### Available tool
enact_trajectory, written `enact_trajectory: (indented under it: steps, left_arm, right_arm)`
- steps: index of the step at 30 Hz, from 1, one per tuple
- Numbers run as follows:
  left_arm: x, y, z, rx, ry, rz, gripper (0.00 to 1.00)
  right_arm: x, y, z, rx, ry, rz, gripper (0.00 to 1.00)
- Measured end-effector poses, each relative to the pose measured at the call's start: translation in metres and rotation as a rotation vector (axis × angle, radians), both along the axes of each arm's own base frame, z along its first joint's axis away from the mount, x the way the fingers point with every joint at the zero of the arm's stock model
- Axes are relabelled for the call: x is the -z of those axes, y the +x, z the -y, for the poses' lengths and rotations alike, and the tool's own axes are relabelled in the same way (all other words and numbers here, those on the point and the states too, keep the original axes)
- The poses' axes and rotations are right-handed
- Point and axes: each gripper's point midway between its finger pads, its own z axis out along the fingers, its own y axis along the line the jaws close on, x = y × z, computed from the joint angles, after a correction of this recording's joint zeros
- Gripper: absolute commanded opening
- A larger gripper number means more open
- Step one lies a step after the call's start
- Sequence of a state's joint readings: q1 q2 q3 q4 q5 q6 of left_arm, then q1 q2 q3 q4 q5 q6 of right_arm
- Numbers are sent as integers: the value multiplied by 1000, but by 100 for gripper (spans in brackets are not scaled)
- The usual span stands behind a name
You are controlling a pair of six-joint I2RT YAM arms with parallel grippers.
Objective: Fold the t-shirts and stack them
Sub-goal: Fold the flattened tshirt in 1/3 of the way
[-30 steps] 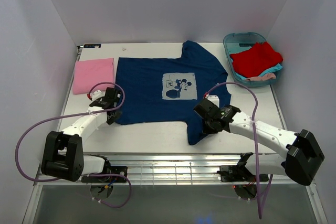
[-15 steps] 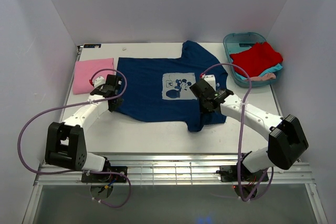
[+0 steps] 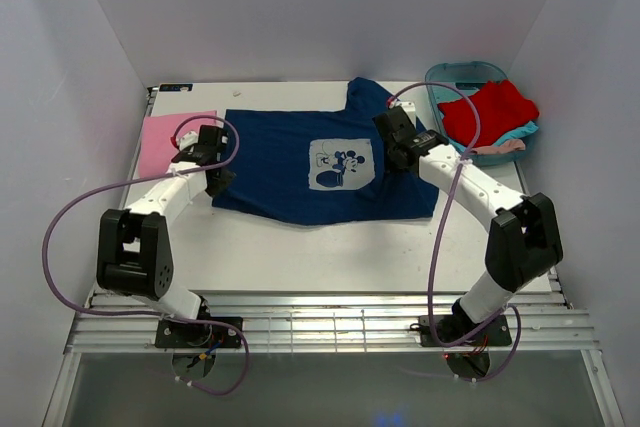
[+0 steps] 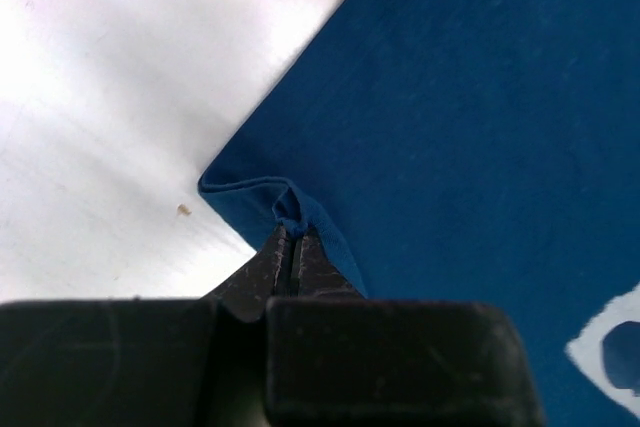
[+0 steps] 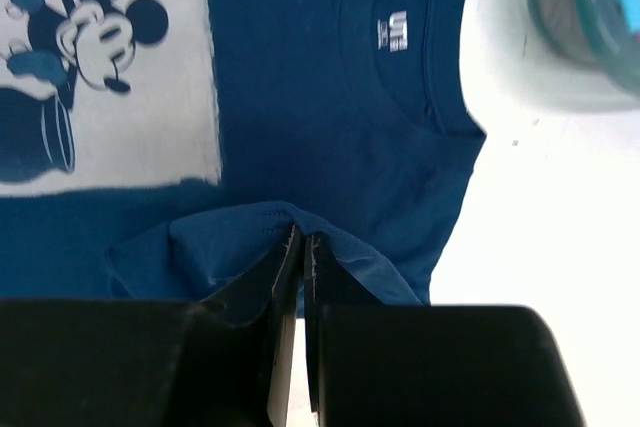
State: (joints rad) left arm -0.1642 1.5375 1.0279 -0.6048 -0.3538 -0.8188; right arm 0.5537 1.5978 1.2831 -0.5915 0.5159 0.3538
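The navy blue t-shirt (image 3: 300, 162) lies sideways on the table, its pale cartoon print (image 3: 341, 164) facing up and its collar (image 5: 395, 37) to the right. My left gripper (image 3: 217, 175) is shut on a pinch of its near-left hem (image 4: 290, 202). Over the collar end, my right gripper (image 3: 398, 155) is shut on a raised fold of the same shirt (image 5: 250, 232). The near side of the cloth hangs lifted between the two grips. A folded pink t-shirt (image 3: 160, 142) rests at the far left. Red (image 3: 487, 112) and teal (image 3: 520, 133) t-shirts lie in the tub.
The teal plastic tub (image 3: 440, 78) stands at the back right corner, close to my right arm. White walls close in the table on three sides. Bare white table (image 3: 330, 247) shows in front of the navy shirt.
Both grippers have moved away from the near edge toward the back, carrying the navy shirt's near side with them. The sleeve that hung toward the front now sits over the shirt.
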Motion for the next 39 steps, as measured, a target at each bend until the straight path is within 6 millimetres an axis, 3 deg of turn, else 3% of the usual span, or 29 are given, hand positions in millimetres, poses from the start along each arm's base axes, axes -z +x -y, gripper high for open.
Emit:
enact_trajectory:
  steps: [5,16,21,32,39]
  left_arm:
    - [-7,20,1,0,-23,25,0]
    - [1,54,-5,3,-57,16,0]
    - [9,57,-7,8,-71,-7,0]
    - [2,64,-17,-9,-83,16,0]
    - [3,76,-17,0,-100,23,0]
  right_arm:
    - [-9,28,-3,-8,-7,27,8]
    - [-2,58,2,-14,-34,12,8]
    - [-4,68,7,-4,-38,15,8]
    - [-26,88,18,11,-31,66,8]
    - [-12,98,21,16,-51,40,8]
